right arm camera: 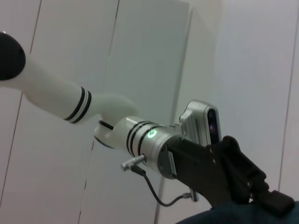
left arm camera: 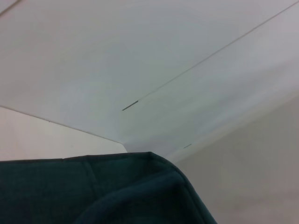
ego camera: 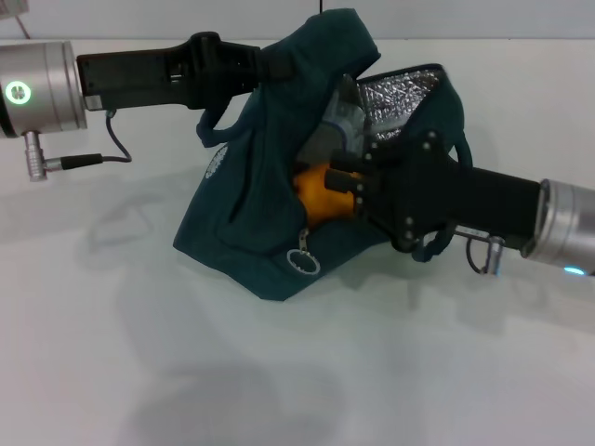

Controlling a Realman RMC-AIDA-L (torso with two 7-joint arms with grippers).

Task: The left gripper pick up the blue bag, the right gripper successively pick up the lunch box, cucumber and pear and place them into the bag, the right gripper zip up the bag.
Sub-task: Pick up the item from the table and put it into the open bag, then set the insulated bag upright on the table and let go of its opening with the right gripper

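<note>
You had the right gripper (ego camera: pixel 346 186), its opening hidden, at the mouth of the blue bag (ego camera: pixel 260 223) on the desk (ego camera: pixel 139 353) with the pear (ego camera: pixel 321 193) just inside, while the left gripper (ego camera: pixel 270 63) pinched the bag's top edge.

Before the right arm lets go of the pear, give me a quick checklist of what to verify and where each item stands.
1. Left gripper holding the blue bag up by its top fabric: ok, the bag hangs from it.
2. Bag mouth open: ok, silver lining shows.
3. Pear inside the opening: ok, it sits at the mouth by the right gripper.
4. Right gripper's hold on the pear: cannot tell, its fingers are hidden by its body and the bag.
5. Lunch box and cucumber already inside: cannot tell, only a greyish shape shows above the pear.
6. Zipper pull reachable: ok, the ring hangs free on the front.
</note>
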